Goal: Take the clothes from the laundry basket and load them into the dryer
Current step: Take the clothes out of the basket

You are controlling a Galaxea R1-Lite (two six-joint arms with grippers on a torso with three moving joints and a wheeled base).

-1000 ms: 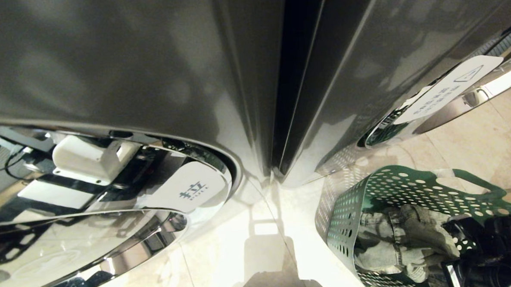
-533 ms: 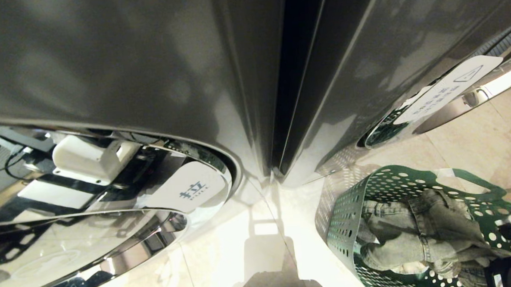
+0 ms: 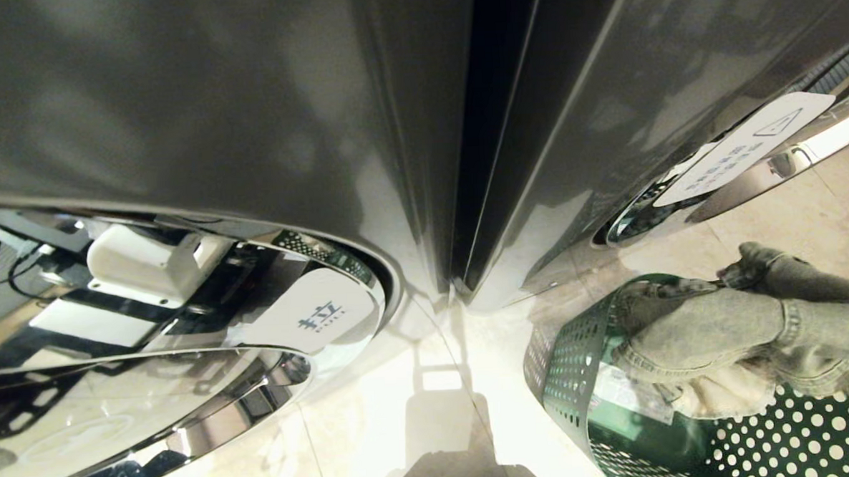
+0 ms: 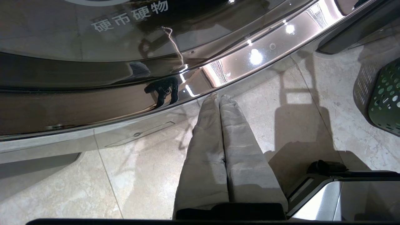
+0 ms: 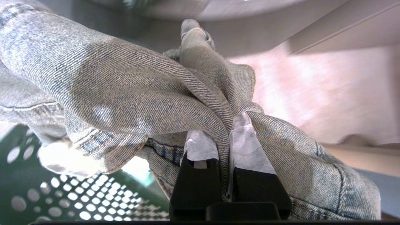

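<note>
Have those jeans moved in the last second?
Yes. The jeans rose out of the green basket; now they drape over its far rim, pinched in the right gripper.

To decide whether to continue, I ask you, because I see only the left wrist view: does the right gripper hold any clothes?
Observer: Yes, the right gripper is shut on a denim garment.
Operator: Is it out of the basket?
Observer: It hangs across the top of the green basket, partly past its rim.
Operator: Does anything come with it?
Observer: A pale cloth hangs under the denim; whether it is separate, I cannot tell.
</note>
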